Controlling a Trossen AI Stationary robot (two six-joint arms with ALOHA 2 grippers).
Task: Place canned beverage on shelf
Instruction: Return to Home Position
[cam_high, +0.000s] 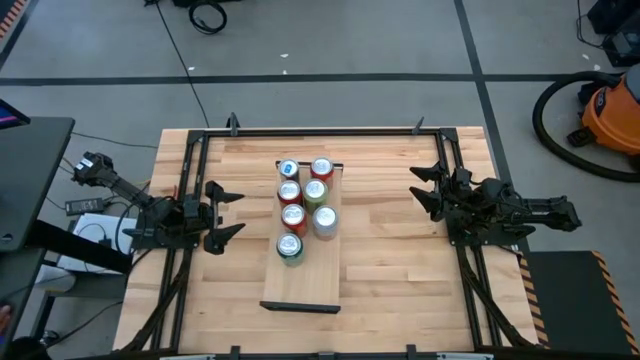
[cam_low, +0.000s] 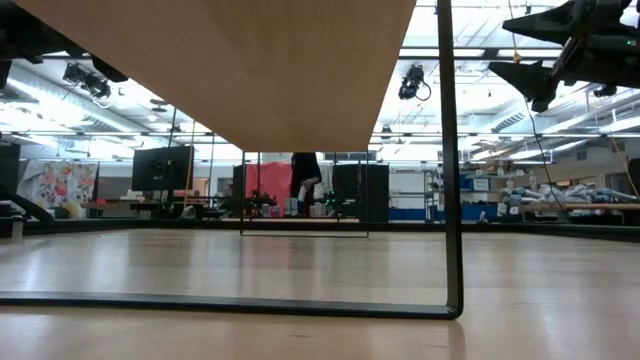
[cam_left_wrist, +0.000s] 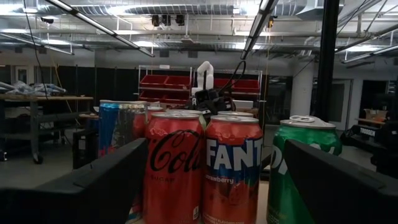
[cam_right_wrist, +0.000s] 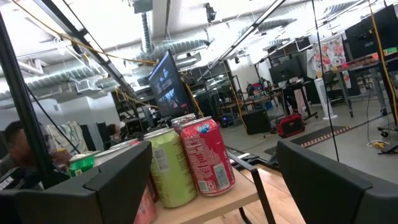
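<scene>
Wooden shelf (cam_high: 303, 285) mid-table, seven cans (cam_high: 293, 214) upright on its far half. Left gripper (cam_high: 240, 211) left of shelf, fingers spread, empty. Right gripper (cam_high: 413, 185) right of shelf, fingers spread, empty.

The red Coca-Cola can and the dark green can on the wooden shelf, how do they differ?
The red Coca-Cola can stands mid-row, close against the red Fanta can; the dark green can ends the row, a gap from it, beside the light wooden shelf's bare end. The Coca-Cola can is red with black script, the other green. Both stand upright, clear of the open left gripper and right gripper.
</scene>
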